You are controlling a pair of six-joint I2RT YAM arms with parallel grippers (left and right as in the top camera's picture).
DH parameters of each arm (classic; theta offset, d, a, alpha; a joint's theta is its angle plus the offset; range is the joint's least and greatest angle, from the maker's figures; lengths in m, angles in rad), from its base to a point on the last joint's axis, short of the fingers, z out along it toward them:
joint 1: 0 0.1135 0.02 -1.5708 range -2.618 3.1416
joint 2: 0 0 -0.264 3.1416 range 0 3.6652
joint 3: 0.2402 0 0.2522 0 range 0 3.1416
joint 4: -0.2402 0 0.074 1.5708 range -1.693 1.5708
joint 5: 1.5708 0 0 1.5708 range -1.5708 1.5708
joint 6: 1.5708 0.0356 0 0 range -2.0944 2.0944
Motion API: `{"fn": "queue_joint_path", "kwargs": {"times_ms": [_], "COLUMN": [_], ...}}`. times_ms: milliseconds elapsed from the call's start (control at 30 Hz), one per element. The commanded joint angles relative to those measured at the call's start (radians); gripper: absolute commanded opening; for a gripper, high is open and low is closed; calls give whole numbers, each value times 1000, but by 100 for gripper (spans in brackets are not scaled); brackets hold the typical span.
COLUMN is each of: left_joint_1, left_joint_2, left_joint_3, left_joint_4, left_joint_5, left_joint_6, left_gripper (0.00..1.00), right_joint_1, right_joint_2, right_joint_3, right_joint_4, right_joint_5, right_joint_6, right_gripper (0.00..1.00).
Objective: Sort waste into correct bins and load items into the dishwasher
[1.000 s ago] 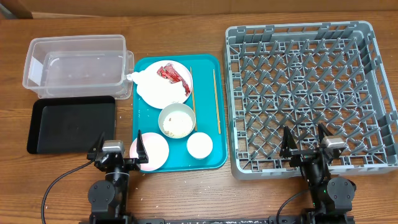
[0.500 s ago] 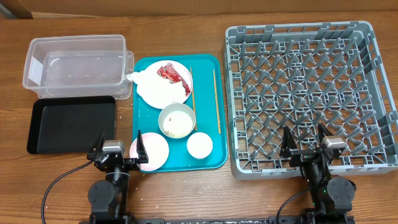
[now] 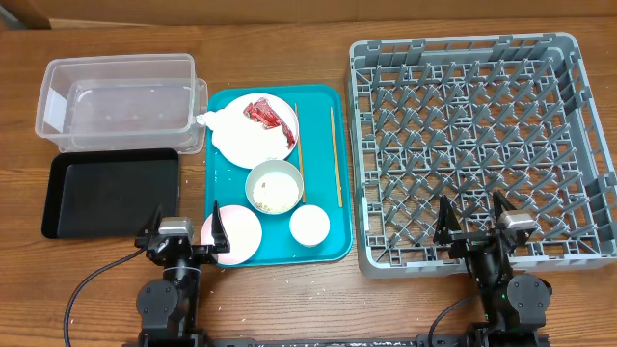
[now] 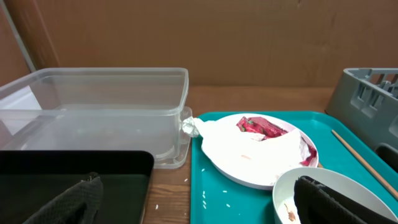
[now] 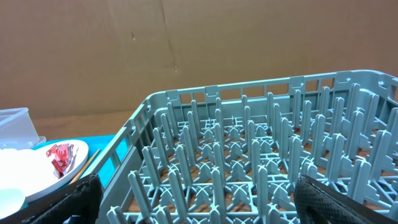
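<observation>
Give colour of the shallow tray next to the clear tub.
The shallow tray is plain black; the overhead view shows it best.

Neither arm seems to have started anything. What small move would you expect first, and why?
Probably the left gripper reaching forward toward the red wrapper on the big white plate. It is open, empty and on that side. The wrapper lies exposed on top, and the plate likely should not go into the grey rack until the waste is off it.

What I count on my counter (image 3: 289,39)
I see 1 white plate (image 3: 260,154), 1 pink plate (image 3: 236,234), 1 bowl (image 3: 274,185), 1 cup (image 3: 309,225), 2 chopsticks (image 3: 298,140) (image 3: 335,154), 1 napkin (image 3: 205,119), 1 red wrapper (image 3: 268,118), 1 clear tub (image 3: 116,63), 1 black tray (image 3: 106,193), 1 teal tray (image 3: 323,106), 1 grey rack (image 3: 463,43).
</observation>
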Motion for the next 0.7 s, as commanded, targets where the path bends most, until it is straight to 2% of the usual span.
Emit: {"fn": "queue_joint_path", "kwargs": {"times_ms": [0, 333, 667], "left_joint_1": [-6, -6, -6], "left_joint_2": [-10, -10, 29], "left_joint_3": [-4, 10, 159], "left_joint_4": [26, 161, 130], "left_joint_5": [23, 98, 98], "left_joint_6": [15, 76, 116], "left_gripper": [100, 100, 100], "right_joint_1": [-6, -6, -6], "right_joint_2": [-7, -7, -7], "right_joint_3": [-10, -10, -10], "right_joint_4": [4, 4, 4], "right_joint_5": [2, 2, 2], "right_joint_6": [3, 3, 3], "right_gripper": [100, 100, 100]}}
